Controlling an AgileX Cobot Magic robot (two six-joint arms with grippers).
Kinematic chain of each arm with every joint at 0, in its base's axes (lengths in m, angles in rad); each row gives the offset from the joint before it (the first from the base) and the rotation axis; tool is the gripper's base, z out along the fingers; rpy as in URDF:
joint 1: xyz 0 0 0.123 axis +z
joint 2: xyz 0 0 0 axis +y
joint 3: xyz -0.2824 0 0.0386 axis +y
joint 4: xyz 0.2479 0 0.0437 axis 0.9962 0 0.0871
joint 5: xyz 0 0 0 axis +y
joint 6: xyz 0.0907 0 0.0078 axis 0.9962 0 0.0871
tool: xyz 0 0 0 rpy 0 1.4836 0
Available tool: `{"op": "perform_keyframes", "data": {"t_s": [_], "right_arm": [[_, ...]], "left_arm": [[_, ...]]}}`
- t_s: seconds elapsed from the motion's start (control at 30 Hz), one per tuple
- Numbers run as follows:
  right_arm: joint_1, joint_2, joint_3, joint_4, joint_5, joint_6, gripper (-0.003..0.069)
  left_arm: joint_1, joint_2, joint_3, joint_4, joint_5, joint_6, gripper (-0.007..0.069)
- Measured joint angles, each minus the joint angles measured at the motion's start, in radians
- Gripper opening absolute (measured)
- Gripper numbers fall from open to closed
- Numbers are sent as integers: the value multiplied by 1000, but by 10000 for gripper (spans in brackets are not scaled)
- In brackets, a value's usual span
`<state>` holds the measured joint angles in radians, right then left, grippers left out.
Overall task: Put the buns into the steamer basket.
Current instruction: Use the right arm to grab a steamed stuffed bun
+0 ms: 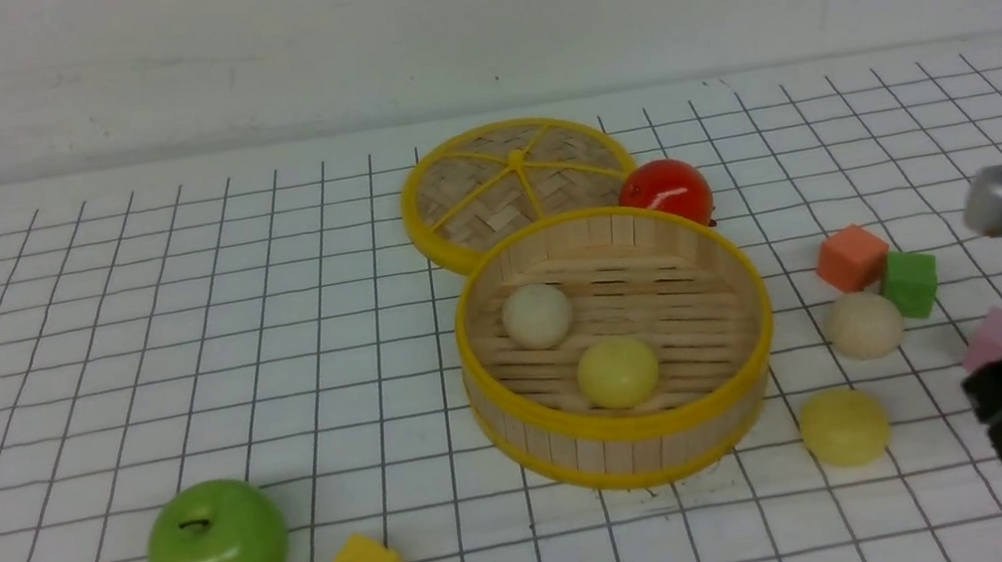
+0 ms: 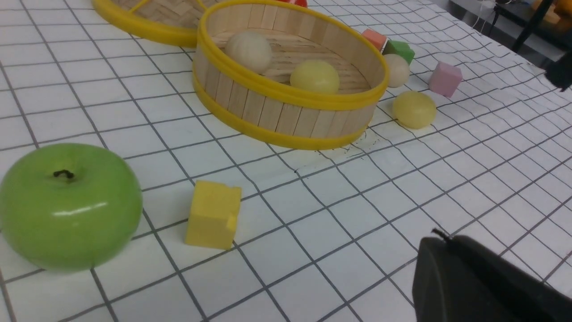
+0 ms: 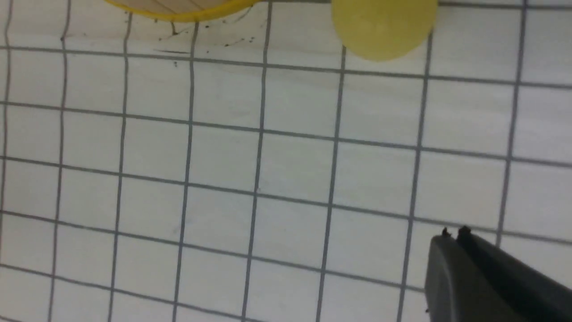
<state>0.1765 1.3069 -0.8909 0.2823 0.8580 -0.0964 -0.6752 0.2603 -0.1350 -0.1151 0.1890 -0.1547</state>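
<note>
We have our right gripper (image 3: 458, 232) with its jaws together and nothing between them, above the bench (image 3: 295, 165). In the front view, the yellow bun on the bench (image 1: 844, 428) lies to the left of that gripper, apart from it, and the cream bun on the bench (image 1: 864, 325) sits farther forward, also on the gripper's left. The pink cube (image 1: 1001, 337) is nearer to the gripper than either bun, partly hidden by the arm. Farther left of the right gripper stands the steamer basket (image 1: 630, 426), holding the other cream bun (image 1: 537, 316) and the other yellow bun (image 1: 618, 371) on its slatted floor. Our left gripper (image 2: 442, 235) is closed too, with nothing in its grip; the yellow cube (image 2: 213, 214) is the nearest block to it, and the basket with its two buns lies farther forward from it, well apart.
</note>
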Motion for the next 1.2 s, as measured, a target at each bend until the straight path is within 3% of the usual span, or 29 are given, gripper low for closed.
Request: {"op": "perform_keyframes", "data": {"t_s": [0.17,0.4,0.53,0.97,1.17,1.2], "right_arm": [[93,182,-129,-114,-71,108,66],[102,324,-185,-164,-132,164,257],[102,362,-188,-165,-195,165,311],[102,459,-188,-165,-287,168,248],[102,468,-189,-173,-291,168,181],[102,468,-189,-178,-291,168,144]], "left_arm": [[0,0,0,0,0,0,-13],[0,0,6,-1,6,0,-13],[0,0,6,-1,18,0,-13],[0,0,6,-1,22,0,-8],[0,0,6,-1,22,0,-2],[0,0,6,-1,22,0,-1]]}}
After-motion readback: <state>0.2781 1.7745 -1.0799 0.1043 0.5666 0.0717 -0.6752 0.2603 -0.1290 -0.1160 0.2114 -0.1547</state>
